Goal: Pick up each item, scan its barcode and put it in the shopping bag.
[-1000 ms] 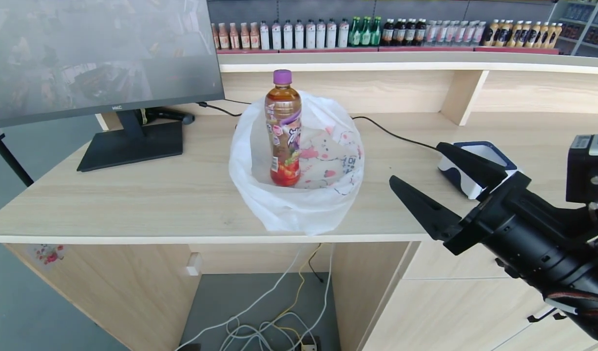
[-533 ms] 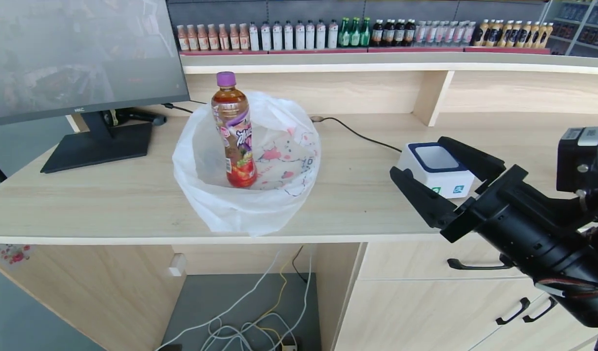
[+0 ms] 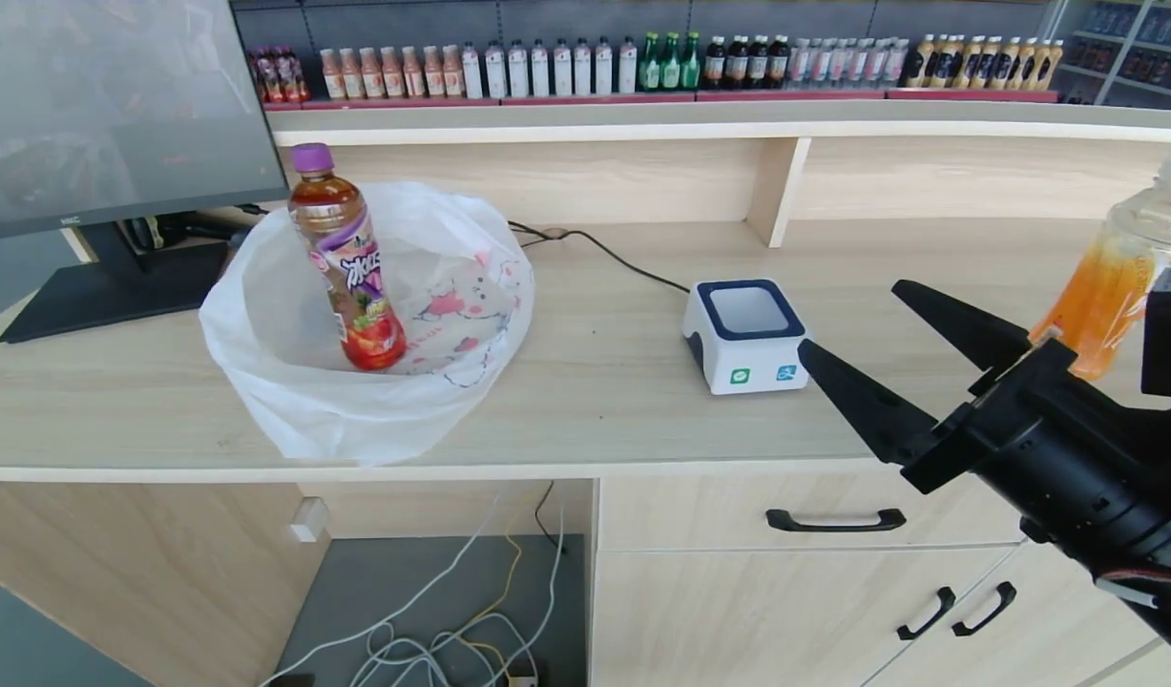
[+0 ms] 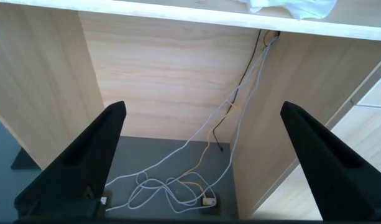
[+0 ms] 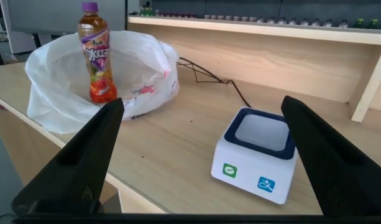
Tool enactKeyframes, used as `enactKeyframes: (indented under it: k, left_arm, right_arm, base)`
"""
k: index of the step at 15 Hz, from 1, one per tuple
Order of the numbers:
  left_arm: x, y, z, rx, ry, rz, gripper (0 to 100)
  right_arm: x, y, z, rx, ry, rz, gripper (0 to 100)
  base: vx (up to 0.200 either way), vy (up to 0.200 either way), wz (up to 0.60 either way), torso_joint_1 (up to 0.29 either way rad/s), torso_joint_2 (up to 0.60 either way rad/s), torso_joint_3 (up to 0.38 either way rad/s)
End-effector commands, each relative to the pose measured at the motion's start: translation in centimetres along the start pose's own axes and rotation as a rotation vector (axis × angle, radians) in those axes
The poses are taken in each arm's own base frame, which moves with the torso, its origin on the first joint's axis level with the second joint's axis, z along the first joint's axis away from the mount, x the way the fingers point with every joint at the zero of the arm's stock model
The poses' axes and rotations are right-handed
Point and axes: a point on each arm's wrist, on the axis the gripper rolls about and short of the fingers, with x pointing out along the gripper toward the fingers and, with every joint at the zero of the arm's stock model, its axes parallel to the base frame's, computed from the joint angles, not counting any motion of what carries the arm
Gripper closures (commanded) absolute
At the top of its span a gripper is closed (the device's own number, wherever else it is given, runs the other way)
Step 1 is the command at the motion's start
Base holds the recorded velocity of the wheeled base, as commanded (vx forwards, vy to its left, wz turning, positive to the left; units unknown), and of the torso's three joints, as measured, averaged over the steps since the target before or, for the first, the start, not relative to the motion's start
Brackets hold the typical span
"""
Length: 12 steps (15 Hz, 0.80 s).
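Right of right gripper [image 3: 852, 318], spread wide and empty: orange drink bottle [image 3: 1105, 277] over counter [image 3: 595, 410], base hidden. Scanner [image 3: 745, 334] near fingertips, shopping bag [image 3: 289, 410] well beyond. Likely best: grasp bottle mid-body, level, label unobstructed for scanning.

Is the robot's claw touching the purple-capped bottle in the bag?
Apart. Head view: the right gripper hangs open, with the scanner between it and the bottle.

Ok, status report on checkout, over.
Left gripper open, right gripper open, both empty. Purple-capped bottle upright in shopping bag. Orange bottle at counter's right. Scanner unobstructed.
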Motion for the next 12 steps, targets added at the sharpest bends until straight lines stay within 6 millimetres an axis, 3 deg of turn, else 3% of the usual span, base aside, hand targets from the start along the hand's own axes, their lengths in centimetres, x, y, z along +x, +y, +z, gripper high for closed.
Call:
enactKeyframes:
  k: [1,12]
  left_arm:
    - [0.0,0.0,0.0,0.000,0.000,0.000,0]
    - [0.0,0.0,0.0,0.000,0.000,0.000,0]
  right_arm:
    - [-0.4,-0.3,0.4,-0.006,-0.011,-0.013,0]
    - [-1.5,-2.0,-0.8,-0.033,0.056,-0.097,0]
  base:
    - [0.000,-0.200,0.00,0.007,0.01,0.002]
    - [0.000,-0.200,0.00,0.003,0.00,0.003]
